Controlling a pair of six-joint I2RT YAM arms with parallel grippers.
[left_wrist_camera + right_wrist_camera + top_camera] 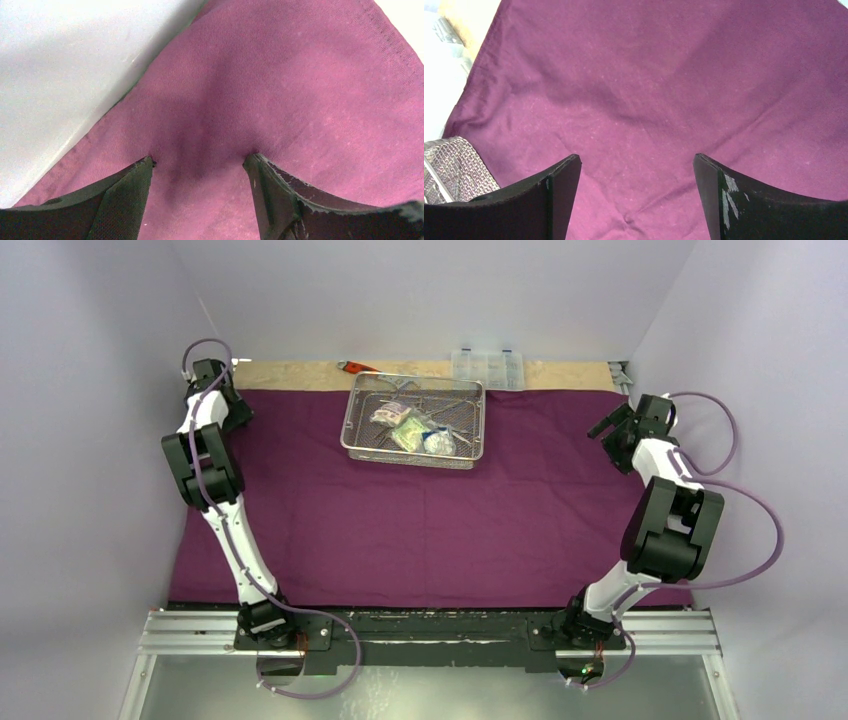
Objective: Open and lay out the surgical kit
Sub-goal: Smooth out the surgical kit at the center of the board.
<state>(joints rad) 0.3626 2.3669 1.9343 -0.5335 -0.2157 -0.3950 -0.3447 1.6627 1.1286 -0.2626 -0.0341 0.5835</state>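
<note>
Purple cloth [430, 530], one, spread flat over desk [300, 375]. Wire-mesh tray [413, 420], one, on cloth's far middle, holding three packets [412, 430]; steel instruments inside too fine to count. Left jaws fairly wide, tips pressing cloth near far-left corner, gripping nothing. Right jaws wide over cloth's far-right edge, empty.

Dark-purple cloth [400, 530], silver mesh tray [408, 459]

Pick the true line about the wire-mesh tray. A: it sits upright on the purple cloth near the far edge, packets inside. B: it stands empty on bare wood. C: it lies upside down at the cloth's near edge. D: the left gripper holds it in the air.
A: the top view shows the wire-mesh tray upright on the purple cloth toward its far edge, with packets inside it.
</note>
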